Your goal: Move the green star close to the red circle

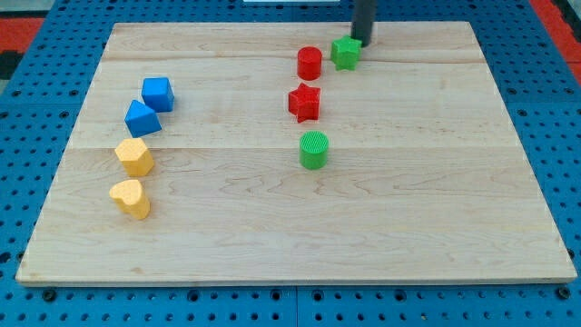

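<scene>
The green star [345, 53] sits near the view's top, just right of the red circle [310, 63], with a small gap between them. My tip [361, 42] is at the green star's upper right edge, touching or nearly touching it. The rod rises out of the view's top.
A red star [305, 102] lies below the red circle, and a green circle [314, 150] below that. At the view's left stand a blue cube [157, 94], a blue block [142, 118], a yellow block [134, 156] and a yellow heart [131, 198]. The wooden board [436, 209] ends at blue pegboard.
</scene>
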Tool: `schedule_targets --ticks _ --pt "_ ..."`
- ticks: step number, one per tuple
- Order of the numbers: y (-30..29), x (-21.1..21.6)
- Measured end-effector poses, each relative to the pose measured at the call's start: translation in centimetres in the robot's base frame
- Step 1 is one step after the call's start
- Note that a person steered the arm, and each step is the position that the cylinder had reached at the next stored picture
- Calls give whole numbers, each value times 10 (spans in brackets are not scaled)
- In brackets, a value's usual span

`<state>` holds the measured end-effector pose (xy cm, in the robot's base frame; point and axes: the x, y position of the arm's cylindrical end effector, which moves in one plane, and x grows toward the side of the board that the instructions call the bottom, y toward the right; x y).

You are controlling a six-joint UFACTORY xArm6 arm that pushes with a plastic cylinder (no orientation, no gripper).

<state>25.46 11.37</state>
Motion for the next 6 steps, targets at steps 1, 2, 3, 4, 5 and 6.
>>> schedule_targets --ticks 1,2,3,4,5,6 --pt "2 -18" --pt "-1 -63" --pt "-27 -45" --pt "-16 -19" --pt "0 12" --pt "42 -10"
